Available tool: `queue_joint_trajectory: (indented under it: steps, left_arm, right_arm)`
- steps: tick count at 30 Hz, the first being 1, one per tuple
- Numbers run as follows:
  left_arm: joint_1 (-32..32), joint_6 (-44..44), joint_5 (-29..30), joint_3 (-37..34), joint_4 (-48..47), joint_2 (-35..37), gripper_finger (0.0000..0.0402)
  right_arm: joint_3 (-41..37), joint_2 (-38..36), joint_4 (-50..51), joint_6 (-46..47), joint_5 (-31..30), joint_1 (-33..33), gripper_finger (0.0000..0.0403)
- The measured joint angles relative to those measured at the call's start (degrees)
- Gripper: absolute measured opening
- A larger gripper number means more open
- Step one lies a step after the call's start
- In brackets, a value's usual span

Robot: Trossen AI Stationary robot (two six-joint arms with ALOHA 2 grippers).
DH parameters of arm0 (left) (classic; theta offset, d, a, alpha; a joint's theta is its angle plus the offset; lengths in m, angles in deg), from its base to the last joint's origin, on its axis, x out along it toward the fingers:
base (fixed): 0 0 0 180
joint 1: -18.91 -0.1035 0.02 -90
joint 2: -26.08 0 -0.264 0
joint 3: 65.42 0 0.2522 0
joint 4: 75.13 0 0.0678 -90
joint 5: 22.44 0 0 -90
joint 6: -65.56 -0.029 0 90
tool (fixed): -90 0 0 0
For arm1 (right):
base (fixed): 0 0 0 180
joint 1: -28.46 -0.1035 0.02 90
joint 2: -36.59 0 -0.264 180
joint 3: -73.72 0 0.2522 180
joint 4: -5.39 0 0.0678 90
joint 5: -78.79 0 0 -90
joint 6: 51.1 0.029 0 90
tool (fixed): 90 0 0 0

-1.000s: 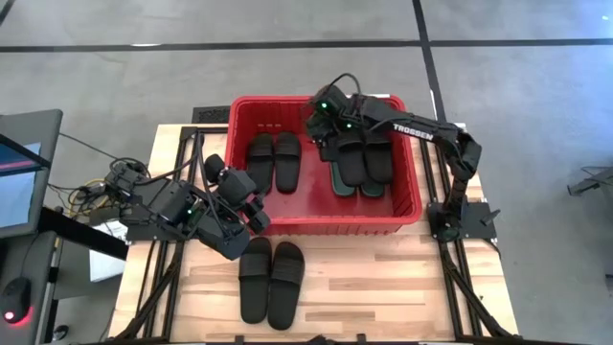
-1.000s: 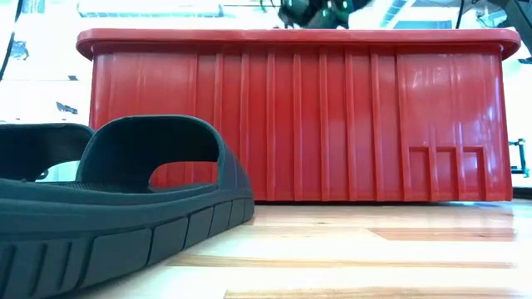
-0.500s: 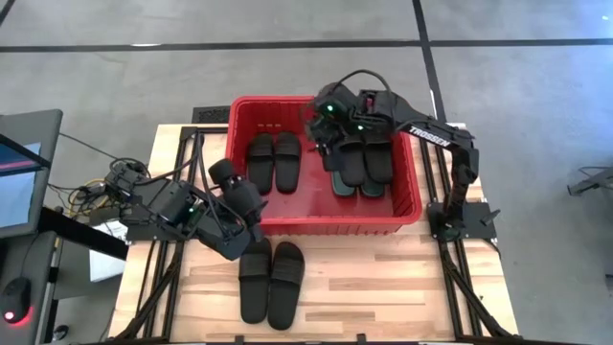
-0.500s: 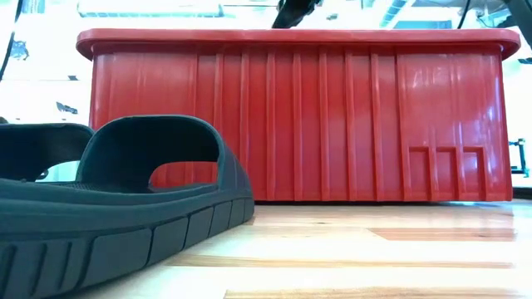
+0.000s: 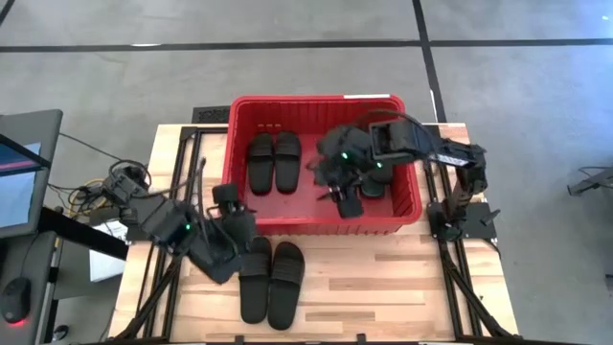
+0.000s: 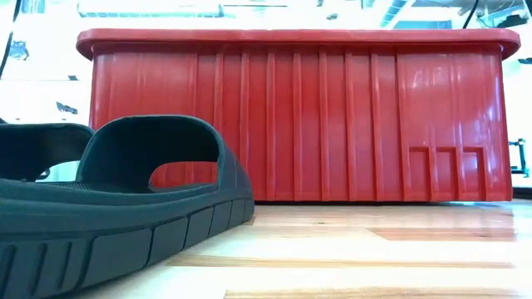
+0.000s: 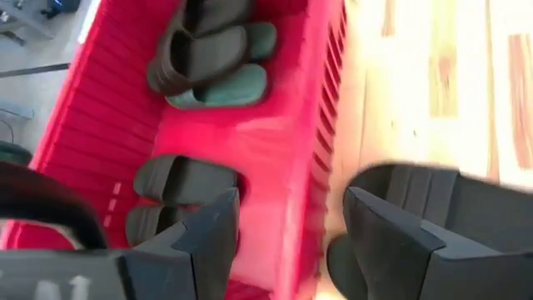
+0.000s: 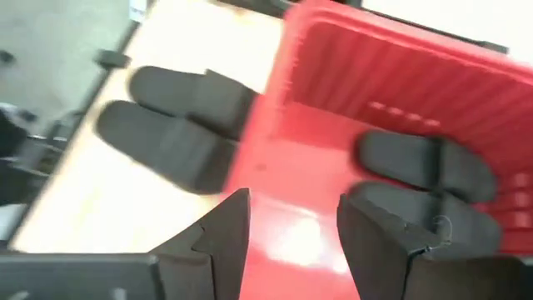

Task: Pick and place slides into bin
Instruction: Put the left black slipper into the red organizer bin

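The red bin point(image 5: 239, 125) stands at the table's far middle. Two black slides point(image 5: 274, 161) lie flat side by side in its left half. More slides, black on teal point(image 7: 218, 73), lie in its right half, mostly under my right arm in the high view. Two black slides point(image 5: 271, 280) lie soles down on the table just in front of the bin. My right gripper point(image 5: 333, 190) hovers open over the bin's middle, holding nothing. My left gripper point(image 5: 239, 228) is open by the bin's near left wall, above the table slides' far ends, touching nothing.
Bare wood point(image 5: 383, 278) lies right of the table pair. In the low view one black slide point(image 6: 125, 191) fills the near left and the bin's ribbed wall point(image 6: 291, 116) spans the back. A monitor and cables point(image 5: 29, 182) stand off the table's left edge.
My right gripper has risen from the slides at the bin's far right and swung toward the near edge, over the bin's middle, leaving the low view's top. My left gripper has shifted a little toward the near edge and rolled. No slide has moved.
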Motion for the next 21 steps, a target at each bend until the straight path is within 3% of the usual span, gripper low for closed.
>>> queue_joint_trajectory:
  steps: [10, 21]
  left_arm:
    - [7.86, 17.83, 0.77, -19.11, -0.21, 3.47, 0.0206]
    - [15.21, 24.24, 0.28, -33.78, 10.82, 3.41, 0.0206]
  right_arm:
    - [0.0, -2.63, -6.89, 12.4, -3.49, -12.37, 0.0153]
    - [-1.28, -2.28, -10.08, 23.19, -21.31, -24.73, 0.0138]
